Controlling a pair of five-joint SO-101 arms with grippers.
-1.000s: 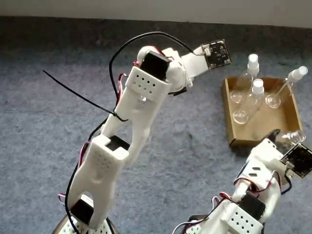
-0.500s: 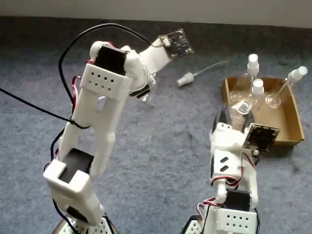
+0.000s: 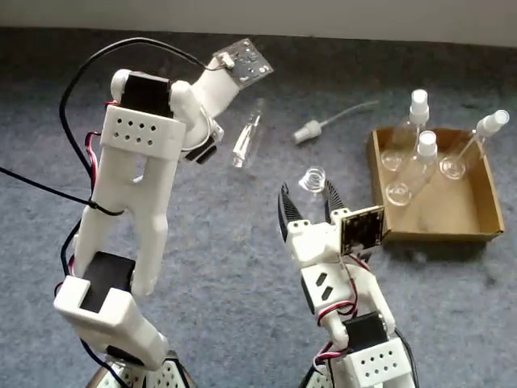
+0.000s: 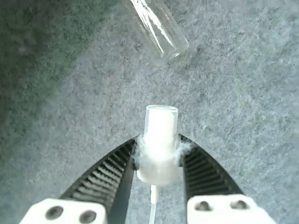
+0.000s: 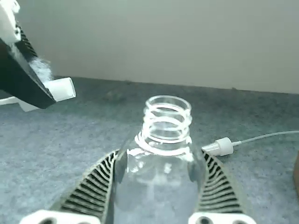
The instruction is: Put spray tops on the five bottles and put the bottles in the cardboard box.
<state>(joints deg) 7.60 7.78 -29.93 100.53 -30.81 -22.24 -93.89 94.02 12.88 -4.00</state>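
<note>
White spray top (image 4: 160, 126): pinched between the left gripper's (image 4: 158, 154) fingers, tube trailing back between them.
Open bottle (image 5: 166, 140): clamped by the right gripper (image 3: 309, 200), threaded neck jutting past the fingertips.
Loose bottle (image 3: 247, 141): lying on the grey carpet (image 3: 242, 259), just beyond the left gripper.
Second spray top (image 3: 309, 131): on the carpet between loose bottle and cardboard box (image 3: 376, 174).
Capped bottles (image 3: 418, 166): three, inside the box.

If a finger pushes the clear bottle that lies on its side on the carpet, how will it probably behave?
The lying bottle is round and on its side, so it would probably roll. It looks empty and clear, so likely light. The carpet may slow it.
</note>
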